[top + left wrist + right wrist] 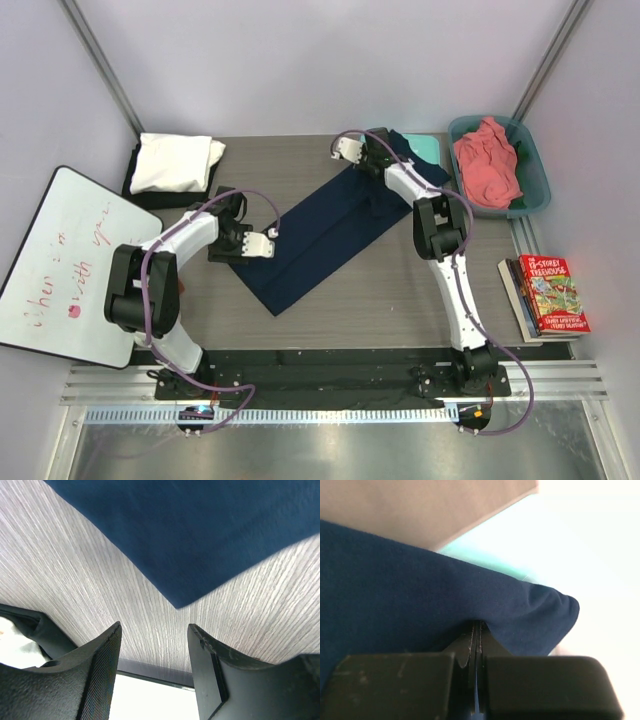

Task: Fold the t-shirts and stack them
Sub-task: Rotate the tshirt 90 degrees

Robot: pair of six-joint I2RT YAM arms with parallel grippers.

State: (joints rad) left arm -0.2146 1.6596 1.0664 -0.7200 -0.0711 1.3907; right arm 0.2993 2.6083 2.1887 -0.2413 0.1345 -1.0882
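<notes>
Right hand [477, 630] is pinched shut on a fold of the navy t-shirt [325, 230], at the shirt's 12 o'clock edge. Left hand [155, 627] is half-open and empty, just off the 9 o'clock corner. The shirt lies mid-desk [400, 290], long axis 7 to 1 o'clock. My judgement: I grip that corner too, lift evenly, edge taut.

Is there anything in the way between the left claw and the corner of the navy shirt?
Nothing visible. The left claw stands open, and only bare table lies between it and the navy shirt corner.
</notes>
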